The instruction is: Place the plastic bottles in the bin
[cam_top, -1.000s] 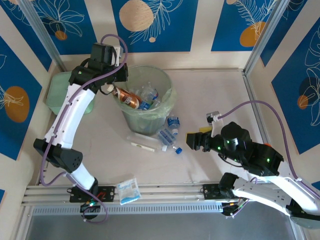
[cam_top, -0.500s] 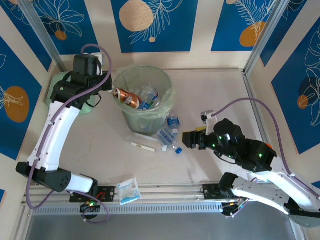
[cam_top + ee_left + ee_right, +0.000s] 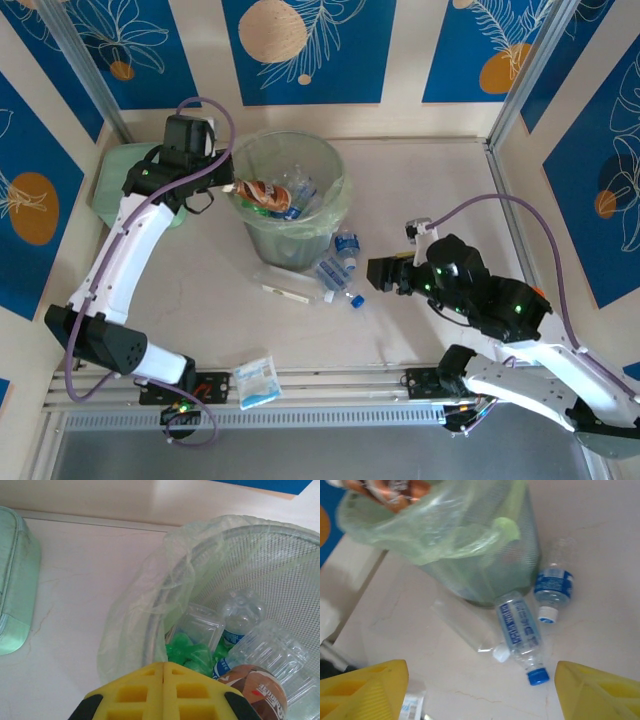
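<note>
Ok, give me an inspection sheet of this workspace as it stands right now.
Surface: pale table, no spills seen.
Job's things: bin upright, bottles inside, brown-labelled bottle on top; blue-capped bottle, white-capped bottle and long clear bottle lie by its base.
Clutter: white-and-blue packet at near edge; pale-green box far left.
Grippers: left gripper shut, empty, by the bin's rim; right gripper open, facing the lying bottles.
Cables: purple cables loop off both arms, snagging nothing.
Surroundings: blue leaf-print panels, metal frame.
</note>
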### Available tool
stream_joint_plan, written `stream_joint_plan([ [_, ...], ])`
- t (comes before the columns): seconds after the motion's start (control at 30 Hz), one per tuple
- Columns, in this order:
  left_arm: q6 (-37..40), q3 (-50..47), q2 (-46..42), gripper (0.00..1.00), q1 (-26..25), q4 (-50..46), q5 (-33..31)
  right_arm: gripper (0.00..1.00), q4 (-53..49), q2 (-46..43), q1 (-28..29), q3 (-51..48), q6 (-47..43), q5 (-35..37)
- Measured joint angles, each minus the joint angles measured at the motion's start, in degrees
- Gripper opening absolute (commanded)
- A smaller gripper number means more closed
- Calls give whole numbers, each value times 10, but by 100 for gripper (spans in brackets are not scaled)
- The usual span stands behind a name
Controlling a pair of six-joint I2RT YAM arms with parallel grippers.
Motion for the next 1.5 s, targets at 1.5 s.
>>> stream_joint_plan([
  [1.5, -54, -208, -391, 29, 0, -111, 47, 81, 160, 630, -259, 89, 42, -162],
])
